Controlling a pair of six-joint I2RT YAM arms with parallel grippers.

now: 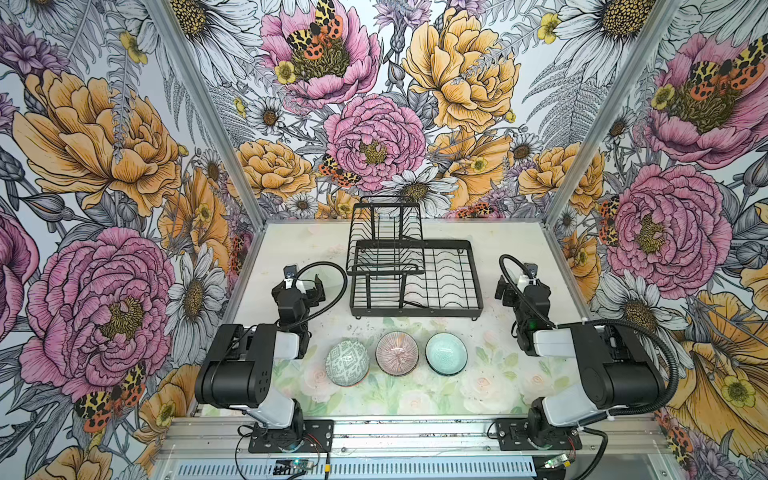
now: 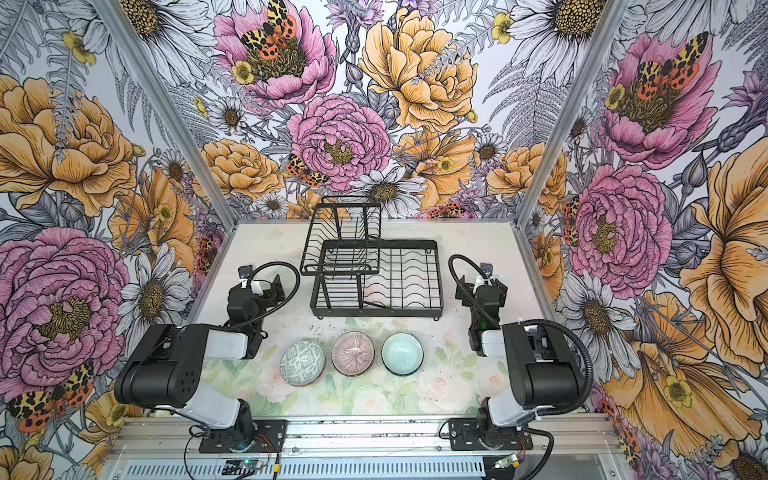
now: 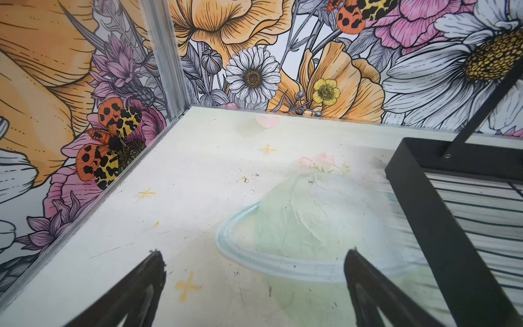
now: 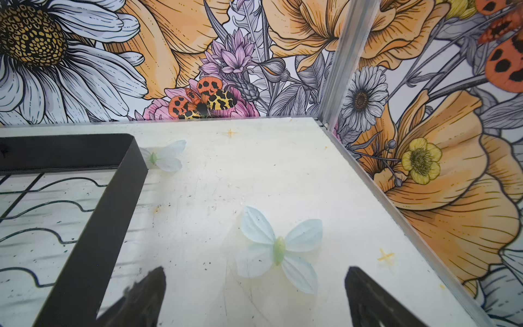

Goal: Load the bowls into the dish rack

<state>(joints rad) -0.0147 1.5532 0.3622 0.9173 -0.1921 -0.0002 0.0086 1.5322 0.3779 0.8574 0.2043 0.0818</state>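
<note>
Left wrist view: dish rack (image 3: 435, 235) sits seemingly beside left gripper (image 3: 254, 251).

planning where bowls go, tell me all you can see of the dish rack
The dish rack looks like black metal: a rectangular flat-walled base tray with wire floor and wavy slot wires, on short feet, plus a smaller raised wire basket over its left side. It stands level on the table, empty, nothing else touching it.

Three bowls (image 1: 397, 353) visible, one dish rack (image 1: 415, 311).
</note>
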